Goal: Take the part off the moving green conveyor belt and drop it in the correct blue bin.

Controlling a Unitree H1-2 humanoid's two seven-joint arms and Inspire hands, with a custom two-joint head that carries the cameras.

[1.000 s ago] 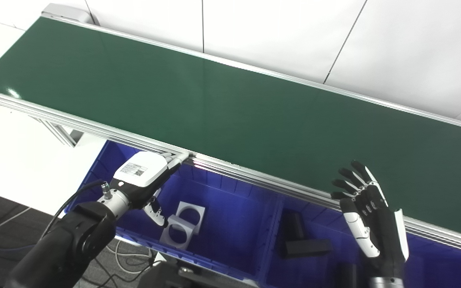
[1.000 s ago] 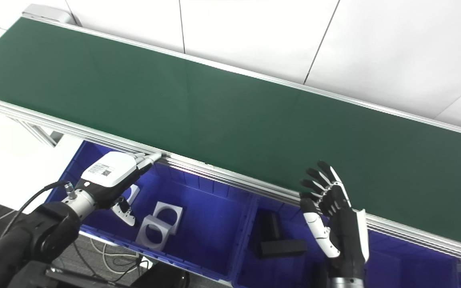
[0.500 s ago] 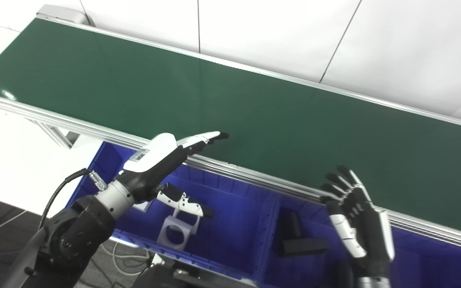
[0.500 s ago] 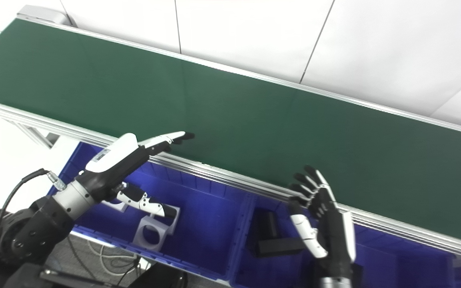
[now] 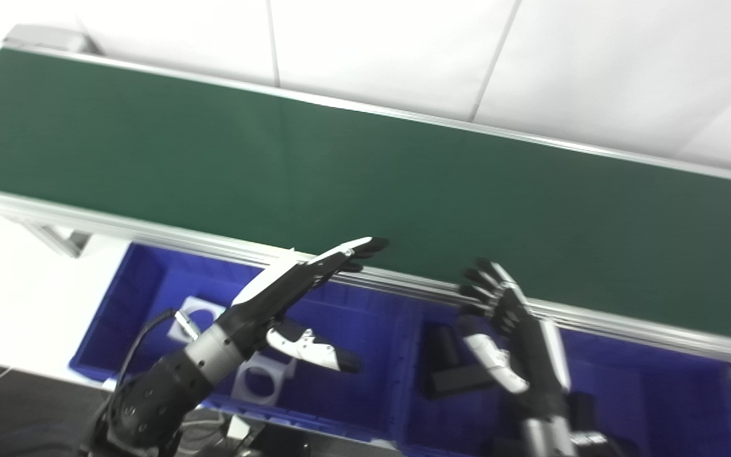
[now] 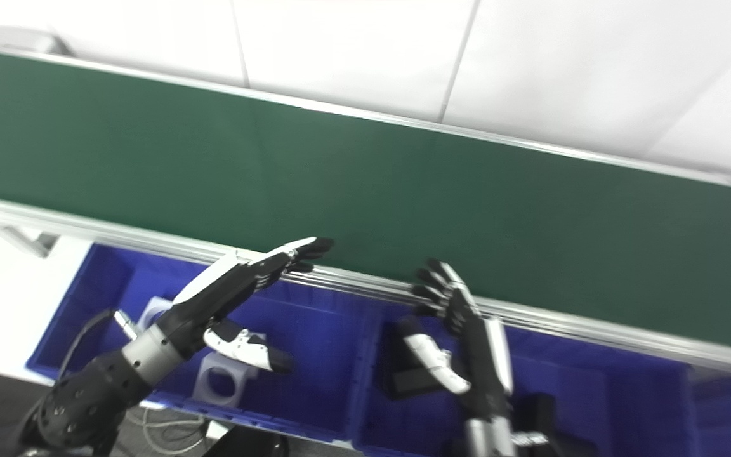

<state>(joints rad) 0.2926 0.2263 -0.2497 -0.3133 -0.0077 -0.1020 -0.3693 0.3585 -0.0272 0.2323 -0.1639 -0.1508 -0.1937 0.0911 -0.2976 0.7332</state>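
The green conveyor belt [image 5: 365, 171] runs across the view with no part on it. My left hand [image 5: 289, 298] is open, fingers stretched flat over the belt's near rail, thumb hanging above the left blue bin [image 5: 372, 355]. White square parts with round holes [image 5: 254, 384] lie in that bin. My right hand [image 5: 511, 330] is open, fingers spread, held upright just before the rail above the middle blue bin [image 5: 416, 406], which holds black block parts [image 5: 454, 377].
An aluminium rail [image 5: 181, 235] edges the belt's near side. A white wall [image 5: 403, 57] rises behind the belt. A further blue bin [image 5: 657, 406] lies at the right. White floor or table [image 5: 4, 292] lies at the left.
The camera has swung, shifting the whole picture. My left hand has risen from the bin, turned edge-on and stretched its fingers over the rail. My right hand stays open and upright.
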